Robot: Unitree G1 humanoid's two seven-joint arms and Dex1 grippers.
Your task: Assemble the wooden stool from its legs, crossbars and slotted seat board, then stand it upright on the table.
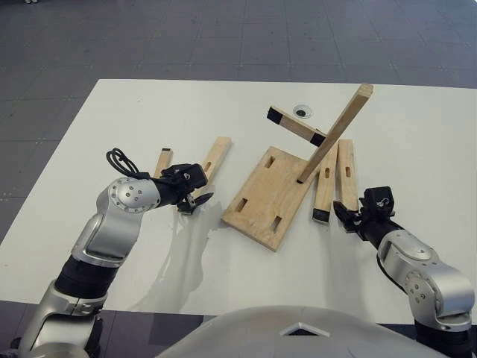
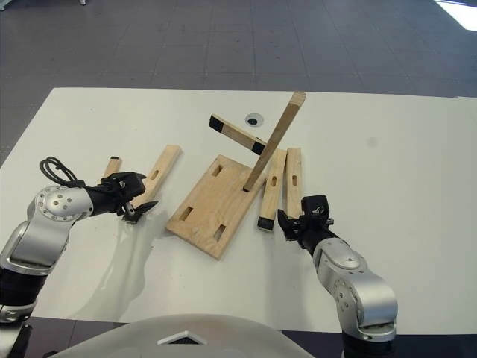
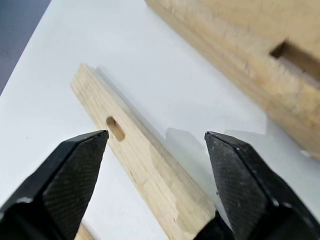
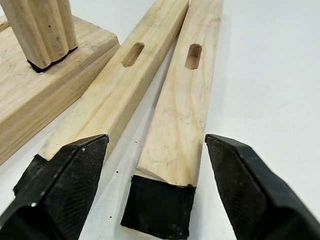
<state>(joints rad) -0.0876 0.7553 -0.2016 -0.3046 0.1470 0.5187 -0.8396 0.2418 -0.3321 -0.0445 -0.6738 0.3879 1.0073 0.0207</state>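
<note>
The slotted seat board (image 1: 268, 200) lies flat mid-table. One leg (image 1: 335, 133) stands tilted in its far right slot. A piece with black ends (image 1: 297, 125) is joined to that leg. Two slotted legs (image 1: 326, 183) (image 1: 346, 173) lie side by side just right of the board. Another leg (image 1: 213, 159) and a short piece (image 1: 162, 160) lie to the left. My left gripper (image 1: 195, 201) is open at the near end of the left leg (image 3: 135, 155). My right gripper (image 4: 156, 136) is open at the black-capped near end of the rightmost leg (image 4: 175, 120), and holds nothing.
A round grommet hole (image 1: 302, 112) sits in the white table (image 1: 417, 134) behind the parts. A black cable (image 1: 119, 160) loops off my left wrist. Bare tabletop stretches to the far right and along the front edge. Dark floor lies beyond the far edge.
</note>
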